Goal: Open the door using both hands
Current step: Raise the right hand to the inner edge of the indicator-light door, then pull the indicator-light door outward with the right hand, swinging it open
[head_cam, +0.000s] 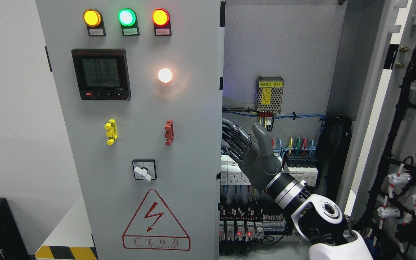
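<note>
- Grey electrical cabinet fills the view, its right door swung wide, wiring inside exposed.
- Left door stands partly open, carrying three indicator lamps, a digital meter and a warning triangle.
- Right hand reaches in from lower right, fingers hooked around the left door's free edge, thumb raised.

Grey door — yellow, green and red lamps (red-bordered warning triangle below) — dark grey hand.
</note>
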### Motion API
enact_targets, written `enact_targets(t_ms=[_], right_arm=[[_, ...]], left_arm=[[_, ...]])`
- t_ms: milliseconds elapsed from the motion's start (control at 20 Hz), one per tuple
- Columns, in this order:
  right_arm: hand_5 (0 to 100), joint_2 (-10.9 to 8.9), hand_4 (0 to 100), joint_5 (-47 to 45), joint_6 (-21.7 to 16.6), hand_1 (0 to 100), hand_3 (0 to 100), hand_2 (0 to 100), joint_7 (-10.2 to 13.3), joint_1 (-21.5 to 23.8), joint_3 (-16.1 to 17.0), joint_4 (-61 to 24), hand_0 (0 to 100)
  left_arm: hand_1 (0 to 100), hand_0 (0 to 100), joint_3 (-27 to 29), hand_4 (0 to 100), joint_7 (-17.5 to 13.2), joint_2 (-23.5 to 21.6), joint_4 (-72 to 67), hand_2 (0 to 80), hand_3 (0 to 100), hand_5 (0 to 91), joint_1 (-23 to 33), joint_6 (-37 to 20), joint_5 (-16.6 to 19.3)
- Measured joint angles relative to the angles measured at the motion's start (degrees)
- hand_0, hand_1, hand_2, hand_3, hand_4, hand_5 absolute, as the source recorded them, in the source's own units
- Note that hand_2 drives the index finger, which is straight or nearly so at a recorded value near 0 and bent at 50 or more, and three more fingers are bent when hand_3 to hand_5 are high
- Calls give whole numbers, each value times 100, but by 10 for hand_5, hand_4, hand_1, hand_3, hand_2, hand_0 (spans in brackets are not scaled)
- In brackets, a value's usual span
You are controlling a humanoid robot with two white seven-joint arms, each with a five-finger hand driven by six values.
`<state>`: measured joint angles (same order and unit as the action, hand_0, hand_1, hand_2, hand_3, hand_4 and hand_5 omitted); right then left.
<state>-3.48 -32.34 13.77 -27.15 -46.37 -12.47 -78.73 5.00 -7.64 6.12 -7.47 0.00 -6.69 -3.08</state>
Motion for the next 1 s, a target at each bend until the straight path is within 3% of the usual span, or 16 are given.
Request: enact_targets(t_ms=[250,500,600,1000], right_arm=[[0,-70,0,-134,162,0,0,0,-835,-119,130,271,0],[0,-119,0,-191,402,0,0,0,-1528,-168,232,447,0],[0,-127,0,-202,486,0,0,0,-1647,-176,40,494,0],[0,-166,0,-234,524,0,0,0,-1665,-166,152,529,0]], left_arm=[[0,0,0,0,0,1,0,0,0,0,0,0,0],[0,0,1,0,-5,2,0,0,0,0,0,0,0],[0,0,1,0,-6,2,1,0,0,0,0,0,0],[0,0,1,0,-13,3,0,0,0,0,1,-1,0]])
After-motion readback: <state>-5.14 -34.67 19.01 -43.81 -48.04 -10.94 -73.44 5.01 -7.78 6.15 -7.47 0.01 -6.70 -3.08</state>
